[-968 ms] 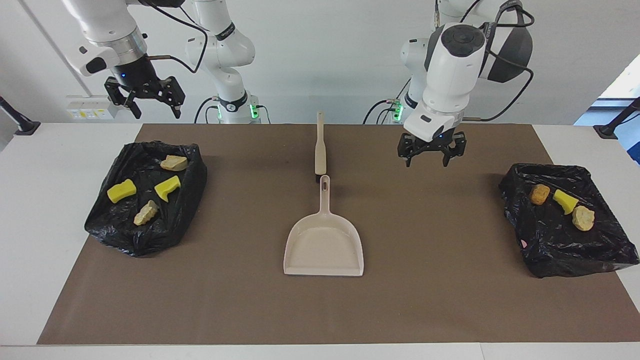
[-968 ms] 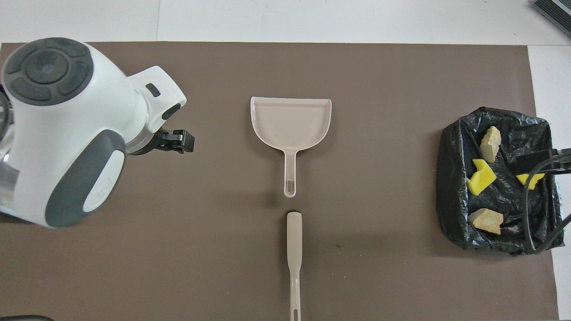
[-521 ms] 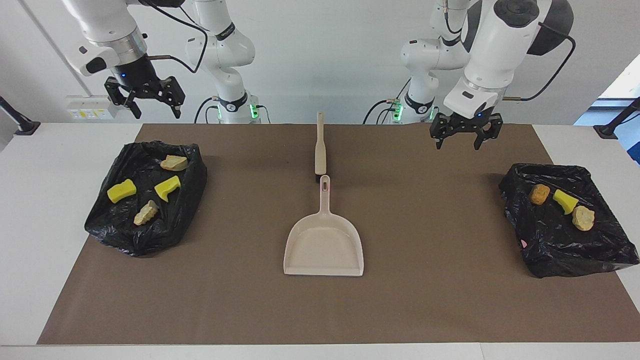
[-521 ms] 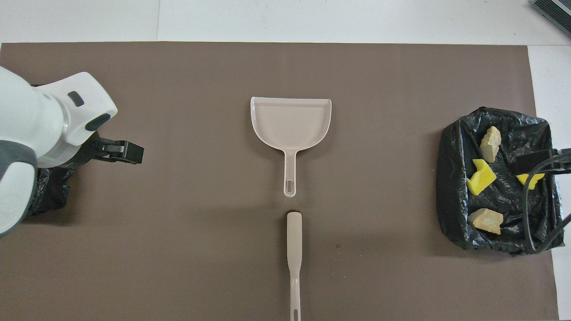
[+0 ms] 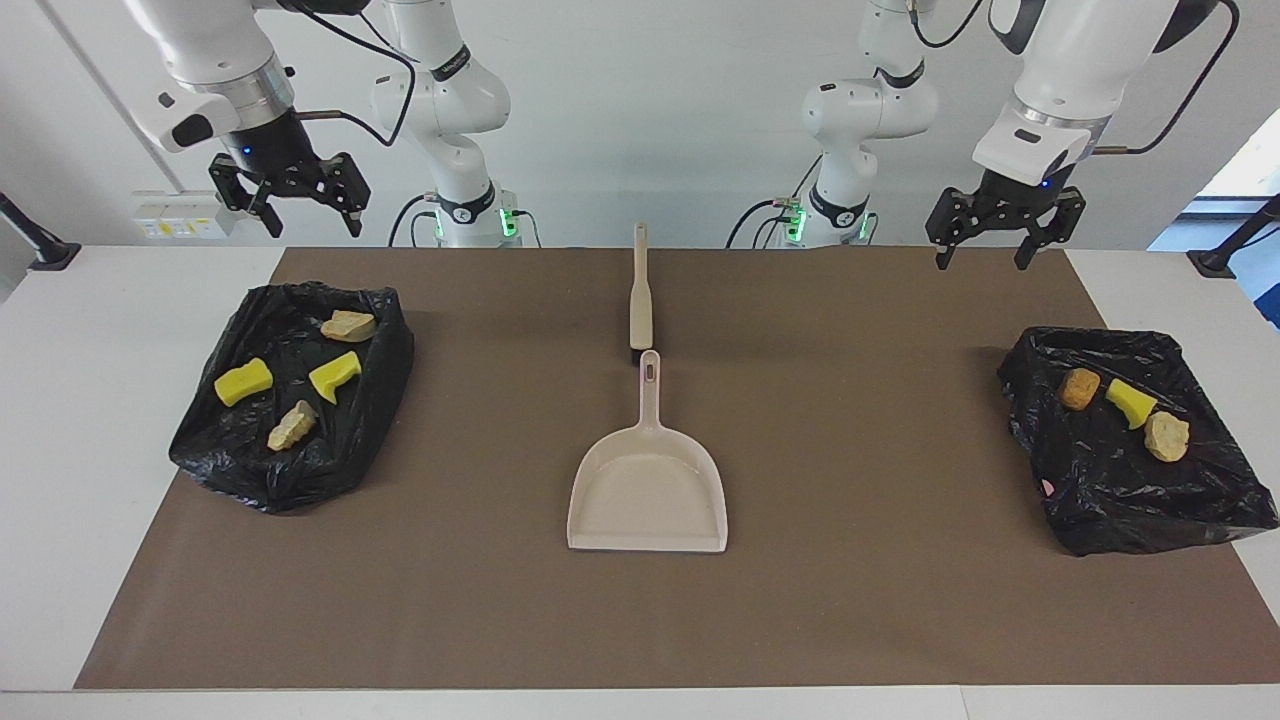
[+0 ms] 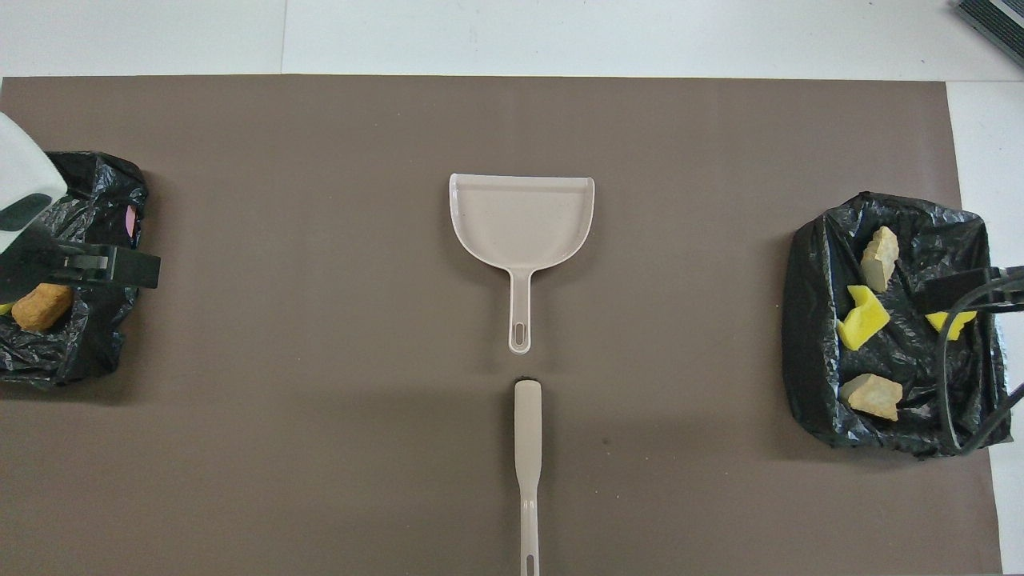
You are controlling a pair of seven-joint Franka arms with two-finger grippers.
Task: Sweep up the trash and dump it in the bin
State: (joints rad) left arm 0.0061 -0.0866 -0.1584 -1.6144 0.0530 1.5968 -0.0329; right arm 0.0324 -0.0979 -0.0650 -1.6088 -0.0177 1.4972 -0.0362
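Note:
The trash lies in two black-bagged bins. The bin (image 5: pixel 280 480) at the right arm's end holds two yellow sponge bits (image 5: pixel 243 382) and two beige foam chunks (image 5: pixel 292 426). The bin (image 5: pixel 1130 520) at the left arm's end holds an orange-brown lump (image 5: pixel 1079 388), a green-backed yellow bit (image 5: pixel 1131 402) and a beige chunk (image 5: pixel 1166 436). My left gripper (image 5: pixel 981 260) hangs open and empty, high over the mat by that bin. My right gripper (image 5: pixel 313 228) waits open and empty, high over the other bin. In the overhead view the left gripper (image 6: pixel 104 268) overlaps the lump (image 6: pixel 42 306).
A beige dustpan (image 5: pixel 648 490) lies at the middle of the brown mat (image 5: pixel 900 600), handle toward the robots. A beige brush (image 5: pixel 640 300) lies in line with it, nearer to the robots. The right arm's cable (image 6: pixel 960 376) crosses its bin (image 6: pixel 808 400) in the overhead view.
The left arm has swung from beside the dustpan toward its own end of the table and risen, uncovering the bin there. The right arm, trash, dustpan and brush have not moved.

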